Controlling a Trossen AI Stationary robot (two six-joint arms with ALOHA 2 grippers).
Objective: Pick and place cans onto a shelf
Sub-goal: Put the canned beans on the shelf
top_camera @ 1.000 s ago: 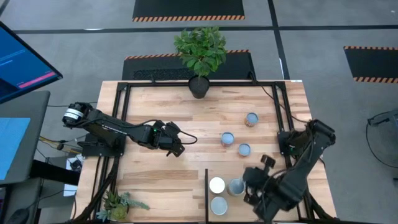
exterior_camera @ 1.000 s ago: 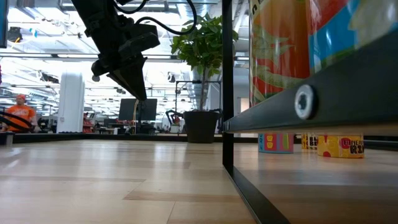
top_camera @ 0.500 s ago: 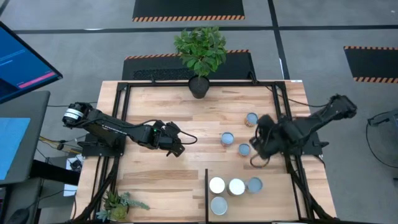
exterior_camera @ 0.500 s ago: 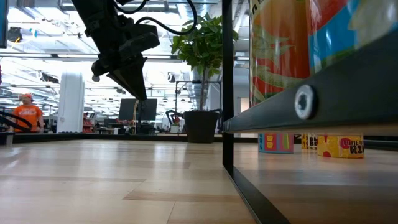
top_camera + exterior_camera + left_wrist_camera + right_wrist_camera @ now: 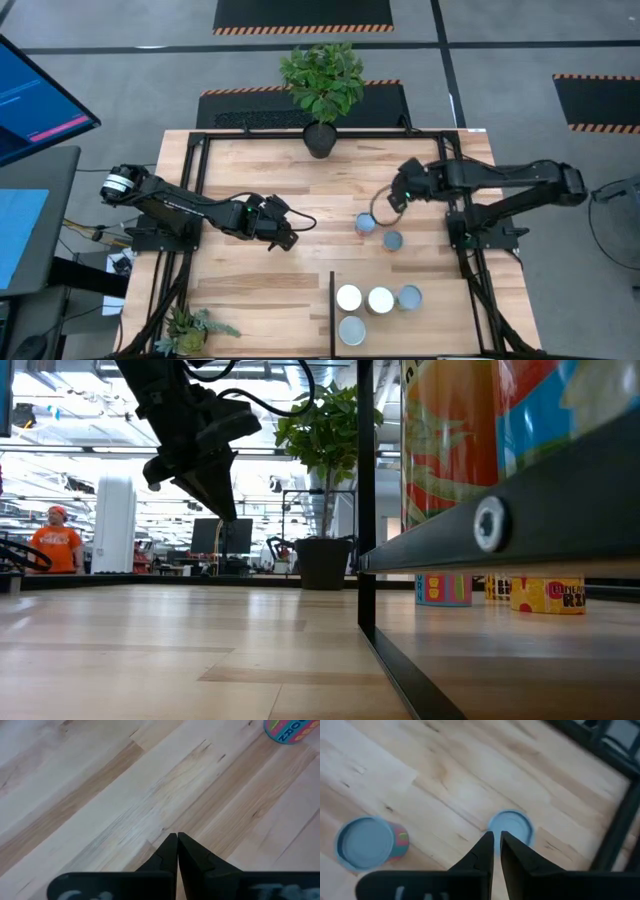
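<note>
Right gripper [image 5: 496, 845] hovered above a blue-topped can [image 5: 510, 826] on the tabletop [image 5: 250, 170], fingers nearly together with a slim gap, holding nothing. Second blue-topped can [image 5: 367, 842] stood nearby. Four cans [image 5: 372, 305] sat on the shelf [image 5: 440, 325]. Left gripper [image 5: 177, 845] was closed and empty over bare wood.

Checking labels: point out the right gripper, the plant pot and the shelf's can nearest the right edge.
right gripper [image 5: 386, 203], high view, between its fingertips.
plant pot [image 5: 320, 140], high view, on the black pot's side.
rightmost shelf can [image 5: 409, 297], high view, middle of its pale-blue top.
</note>
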